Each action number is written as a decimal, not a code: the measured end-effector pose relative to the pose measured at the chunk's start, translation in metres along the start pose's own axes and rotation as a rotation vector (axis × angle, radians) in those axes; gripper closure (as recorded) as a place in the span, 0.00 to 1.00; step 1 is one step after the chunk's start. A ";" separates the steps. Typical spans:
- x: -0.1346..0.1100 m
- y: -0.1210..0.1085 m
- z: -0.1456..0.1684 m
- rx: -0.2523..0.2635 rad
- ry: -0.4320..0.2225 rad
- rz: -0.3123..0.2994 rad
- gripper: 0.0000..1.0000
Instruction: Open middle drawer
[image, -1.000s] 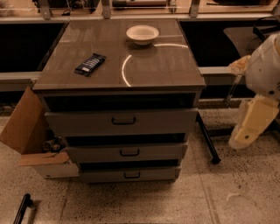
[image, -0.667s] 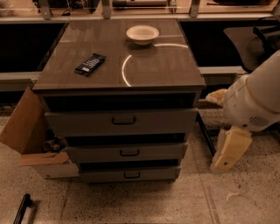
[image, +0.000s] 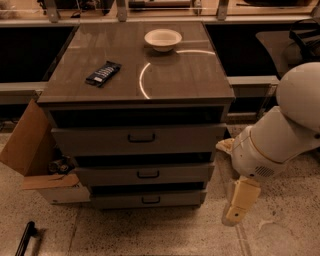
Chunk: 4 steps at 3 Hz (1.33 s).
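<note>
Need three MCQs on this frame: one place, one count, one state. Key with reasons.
1. Where is the gripper? A on the cabinet top; B right of the cabinet; C behind the cabinet.
2. How many drawers does the cabinet have? A two; B five; C three.
3. The middle drawer has a handle that is: A free, nothing touching it; B gripped; C broken off.
Key: 1 B, the gripper hangs at about the height of the top beside the cabinet's right side. 2 C, three fronts stack, each with a handle. 3 A, the gripper is well apart from it.
</note>
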<state>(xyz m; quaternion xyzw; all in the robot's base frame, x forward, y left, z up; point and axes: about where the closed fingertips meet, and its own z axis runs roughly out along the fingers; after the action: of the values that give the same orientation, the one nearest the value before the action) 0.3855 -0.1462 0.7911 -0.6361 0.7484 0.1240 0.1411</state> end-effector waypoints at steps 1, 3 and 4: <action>0.014 -0.016 0.038 0.010 0.021 -0.012 0.00; 0.060 -0.061 0.164 0.022 -0.051 -0.069 0.00; 0.072 -0.081 0.224 -0.002 -0.155 -0.070 0.00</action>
<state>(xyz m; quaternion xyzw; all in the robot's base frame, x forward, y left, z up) 0.4662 -0.1436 0.5555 -0.6505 0.7124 0.1685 0.2024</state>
